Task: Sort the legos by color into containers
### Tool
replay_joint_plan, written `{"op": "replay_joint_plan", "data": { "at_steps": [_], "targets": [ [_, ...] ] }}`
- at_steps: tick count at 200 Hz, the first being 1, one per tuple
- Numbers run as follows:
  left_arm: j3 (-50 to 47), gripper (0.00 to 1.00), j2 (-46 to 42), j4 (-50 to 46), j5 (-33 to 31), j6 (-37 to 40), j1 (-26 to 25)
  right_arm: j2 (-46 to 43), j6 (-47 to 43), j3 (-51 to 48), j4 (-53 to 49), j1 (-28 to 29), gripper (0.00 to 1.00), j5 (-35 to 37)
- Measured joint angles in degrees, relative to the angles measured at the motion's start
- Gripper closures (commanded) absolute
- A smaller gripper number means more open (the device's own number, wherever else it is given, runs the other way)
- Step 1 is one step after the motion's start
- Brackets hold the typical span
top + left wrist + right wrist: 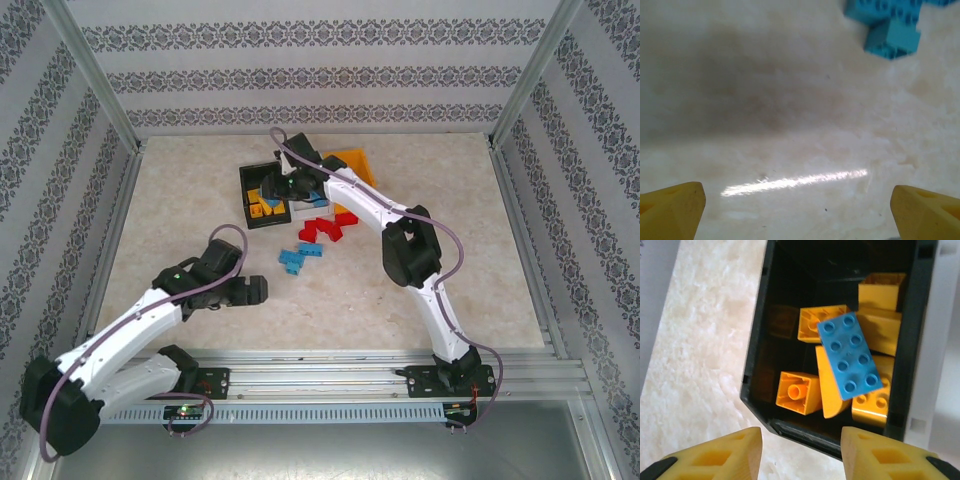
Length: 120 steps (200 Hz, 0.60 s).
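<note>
The black container (754,371) holds several orange-yellow legos (796,392), and a blue lego (850,356) lies tilted on top of them. My right gripper (801,444) hovers over the bin's near wall, open with nothing between its fingers. In the top view it (273,188) is over the black container (247,181), beside the white container (306,210) and the orange-yellow container (353,162). Red legos (326,230) and blue legos (298,256) lie on the table. My left gripper (262,290) is open and empty, just short of the blue legos (890,26).
The marble-patterned table (200,230) is fenced by metal rails (110,215) on the left, right and back. The right arm's elbow (410,250) hangs over the table to the right of the red legos.
</note>
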Motion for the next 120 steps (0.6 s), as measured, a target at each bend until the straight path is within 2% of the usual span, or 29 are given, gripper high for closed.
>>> {"op": "replay_joint_plan", "data": {
  "at_steps": [21, 44, 120],
  "targets": [
    [0.8, 0.05, -6.8, -1.7, -3.5, -0.9, 2.4, 3.4, -2.6, 7.2, -2.6, 0.6, 0.49, 1.2],
    [2.2, 0.04, -11.3, -3.1, -4.7, -0.9, 5.0, 7.5, -5.4, 13.5, -5.5, 1.4, 0.43, 2.6],
    [5.1, 0.04, -11.4, -3.8, -2.8, -0.2, 6.6, 13.1, -9.7, 19.8, -10.4, 2.3, 0.41, 6.0]
  ]
}}
